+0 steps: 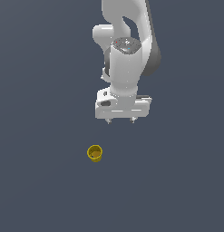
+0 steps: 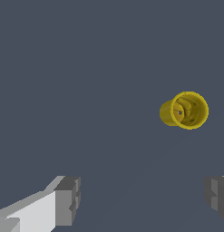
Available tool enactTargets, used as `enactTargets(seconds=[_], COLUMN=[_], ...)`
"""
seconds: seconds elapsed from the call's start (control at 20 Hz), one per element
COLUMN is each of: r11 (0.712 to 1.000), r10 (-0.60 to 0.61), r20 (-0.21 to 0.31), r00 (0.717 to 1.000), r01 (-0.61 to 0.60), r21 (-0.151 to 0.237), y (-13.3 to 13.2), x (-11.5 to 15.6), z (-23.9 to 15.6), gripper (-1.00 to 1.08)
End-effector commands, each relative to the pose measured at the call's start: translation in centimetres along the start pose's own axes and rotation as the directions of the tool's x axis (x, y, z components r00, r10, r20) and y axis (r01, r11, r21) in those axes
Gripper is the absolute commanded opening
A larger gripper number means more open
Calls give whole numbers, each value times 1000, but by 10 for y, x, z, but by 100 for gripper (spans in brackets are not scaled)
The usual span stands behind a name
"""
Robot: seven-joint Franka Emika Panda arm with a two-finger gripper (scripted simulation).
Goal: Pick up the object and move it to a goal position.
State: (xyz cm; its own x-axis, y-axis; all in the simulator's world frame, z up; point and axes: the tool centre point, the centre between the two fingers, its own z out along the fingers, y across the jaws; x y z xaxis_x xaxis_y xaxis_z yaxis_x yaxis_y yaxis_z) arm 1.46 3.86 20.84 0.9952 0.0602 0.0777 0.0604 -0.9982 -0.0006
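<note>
The object, a small mustard-yellow cup (image 1: 94,153), stands upright on the dark grey floor, its hollow inside showing. My white gripper (image 1: 121,121) hangs above the floor, higher in the exterior view than the cup and toward that view's right, apart from it. Its two short fingertips are spread wide with nothing between them. In the wrist view the cup (image 2: 185,110) lies ahead of the open gripper (image 2: 143,199), off the line between the fingers (image 2: 68,200), nearer the finger at the picture's edge (image 2: 217,195).
The dark grey floor (image 1: 41,181) is flat and uniform all around. The white arm (image 1: 127,41) rises above the gripper. No other objects show.
</note>
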Motion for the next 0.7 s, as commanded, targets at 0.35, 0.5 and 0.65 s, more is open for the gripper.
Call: enactTargets(seconds=[0.35,0.5,0.65], r11=[994,984,968], r10=[113,176,249], r20=[19,29,40], r00=[993,984,968], r01=[-113,-176,-249], r21=[1,-1,-6], y=[26,42,61], x=[19,29,39], z=[24,38,55], gripper=[100,100,100])
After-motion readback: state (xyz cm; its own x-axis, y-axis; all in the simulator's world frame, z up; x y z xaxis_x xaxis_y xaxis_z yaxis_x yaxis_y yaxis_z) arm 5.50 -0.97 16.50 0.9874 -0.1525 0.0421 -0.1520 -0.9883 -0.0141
